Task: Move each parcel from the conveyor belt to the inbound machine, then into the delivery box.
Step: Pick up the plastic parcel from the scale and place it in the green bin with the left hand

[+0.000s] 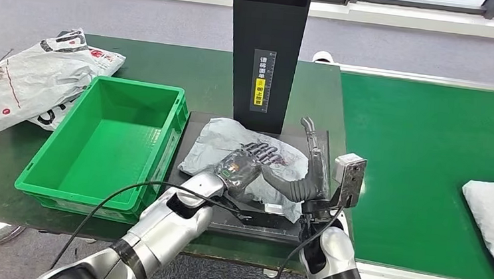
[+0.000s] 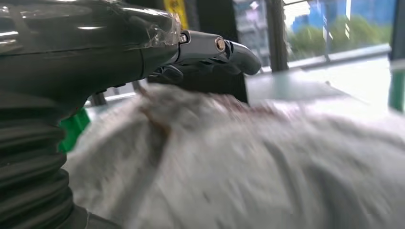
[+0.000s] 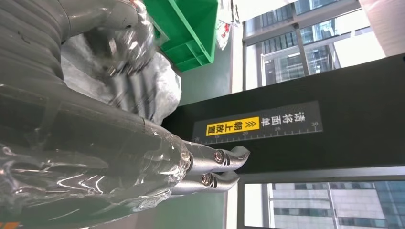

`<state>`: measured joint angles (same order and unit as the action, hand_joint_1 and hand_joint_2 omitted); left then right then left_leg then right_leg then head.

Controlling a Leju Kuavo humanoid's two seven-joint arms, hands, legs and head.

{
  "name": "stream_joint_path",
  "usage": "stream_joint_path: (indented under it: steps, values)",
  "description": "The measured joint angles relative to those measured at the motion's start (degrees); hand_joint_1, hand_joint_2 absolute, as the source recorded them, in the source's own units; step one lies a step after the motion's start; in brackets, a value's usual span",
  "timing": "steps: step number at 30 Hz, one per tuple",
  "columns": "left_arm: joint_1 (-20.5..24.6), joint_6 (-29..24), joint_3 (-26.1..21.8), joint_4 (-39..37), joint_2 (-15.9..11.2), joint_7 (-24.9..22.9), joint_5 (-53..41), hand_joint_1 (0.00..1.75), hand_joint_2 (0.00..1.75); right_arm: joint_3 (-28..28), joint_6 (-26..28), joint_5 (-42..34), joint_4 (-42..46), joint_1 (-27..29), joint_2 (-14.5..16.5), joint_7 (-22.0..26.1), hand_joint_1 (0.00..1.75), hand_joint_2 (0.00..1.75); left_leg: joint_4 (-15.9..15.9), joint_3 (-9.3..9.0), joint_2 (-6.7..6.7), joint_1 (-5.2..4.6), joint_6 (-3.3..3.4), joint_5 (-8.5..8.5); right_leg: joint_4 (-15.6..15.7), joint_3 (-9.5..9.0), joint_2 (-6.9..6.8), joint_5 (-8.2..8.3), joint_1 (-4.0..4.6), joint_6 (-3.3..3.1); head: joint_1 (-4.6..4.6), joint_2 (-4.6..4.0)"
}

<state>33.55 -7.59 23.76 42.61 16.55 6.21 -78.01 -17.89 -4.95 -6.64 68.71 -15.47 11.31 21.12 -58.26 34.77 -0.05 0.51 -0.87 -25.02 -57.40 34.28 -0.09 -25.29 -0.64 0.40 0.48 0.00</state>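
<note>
At the centre of your head view, the crumpled grey plastic parcel (image 1: 230, 145) lies on the black inbound machine's base (image 1: 189, 125). Your left hand (image 1: 246, 163) is moving quickly over it, fingers spread. Your right hand (image 1: 309, 159) stands just right, fingers extended, holding nothing. The green plastic delivery box (image 1: 107, 145) sits left.
</note>
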Motion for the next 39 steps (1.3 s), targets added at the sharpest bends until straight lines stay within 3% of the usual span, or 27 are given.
stream_joint_path:
  steps: [5, 7, 8, 11, 12, 16, 23, 33, 39]
  values:
    - [2.8, 1.8, 1.3, -7.4, 1.9, 0.5, 0.0, 0.02, 1.75, 0.8, 0.1, 0.7, 1.8, 1.3, 0.6, -1.1, 0.00, 1.75, 0.0, 0.01, 0.00, 0.00, 0.00, -0.01, 0.0, 0.02, 0.00, -0.01, 0.00, 0.00, 0.00, 0.00]
    - [3.6, 2.2, 1.8, -9.3, 2.6, 0.5, 0.2, 0.19, 1.75, 1.2, 0.3, 1.2, 3.0, 2.0, 0.8, -1.7, 0.00, 1.75, 0.0, 0.02, 0.00, 0.00, 0.00, -0.01, 0.0, 0.02, -0.01, -0.02, 0.00, -0.01, 0.00, 0.00]
    - [4.0, 2.3, 2.1, -10.2, 2.9, 0.4, 0.4, 0.39, 1.75, 1.5, 0.4, 1.5, 3.7, 2.5, 0.8, -2.1, 0.00, 1.75, 0.0, 0.02, -0.01, 0.00, 0.00, -0.01, 0.0, 0.02, -0.01, -0.02, 0.00, -0.01, 0.00, 0.00]
    - [4.6, 2.6, 3.4, -11.8, 3.4, 0.0, 1.7, 1.34, 1.75, 2.4, 0.5, 2.2, 5.8, 3.9, 1.0, -2.9, 0.00, 1.75, 0.0, 0.02, -0.01, 0.00, 0.00, -0.02, 0.0, 0.02, -0.01, -0.02, 0.00, -0.01, 0.00, 0.00]
    - [4.6, 2.7, 3.9, -12.2, 3.6, -0.1, 2.1, 1.52, 1.75, 2.6, 0.6, 2.3, 6.4, 4.3, 1.0, -3.0, 0.00, 1.75, 0.0, 0.03, 0.00, 0.00, 0.01, -0.02, 0.0, 0.02, 0.00, -0.02, 0.00, -0.01, 0.00, 0.00]
    - [4.8, 2.9, 5.3, -13.0, 4.0, -0.6, 3.6, 1.37, 1.75, 3.1, 0.9, 2.7, 8.7, 5.9, 1.1, -3.6, 0.00, 1.75, 0.0, 0.02, 0.00, 0.00, 0.00, -0.02, 0.0, 0.02, -0.01, -0.02, 0.00, -0.01, 0.00, 0.00]
    - [5.4, 2.3, 7.2, -13.6, 4.3, -1.8, 6.3, 1.73, 1.75, 4.0, 1.0, 3.7, 12.2, 8.2, 1.4, -4.7, 0.00, 1.75, 0.0, 0.02, 0.00, 0.00, 0.00, -0.02, 0.0, 0.02, 0.00, -0.02, 0.00, -0.01, 0.00, 0.00]
    - [5.8, -3.0, 8.9, -13.0, 4.2, -7.3, 5.2, 1.75, 1.75, 5.0, 1.3, 4.9, 16.0, 11.3, 1.6, -5.0, 0.00, 1.75, 0.0, 0.05, -0.01, 0.00, 0.01, -0.02, 0.0, 0.02, -0.01, -0.02, 0.00, -0.01, 0.00, 0.00]
    - [7.3, -4.7, 8.1, -7.5, 1.6, -13.1, -2.3, 1.75, 1.75, 5.7, 1.5, 5.3, 18.5, 13.7, 1.6, -5.0, 0.00, 1.75, 0.0, 0.05, 0.01, 0.01, 0.00, -0.01, 0.0, 0.03, 0.00, -0.02, 0.01, -0.01, 0.00, 0.00]
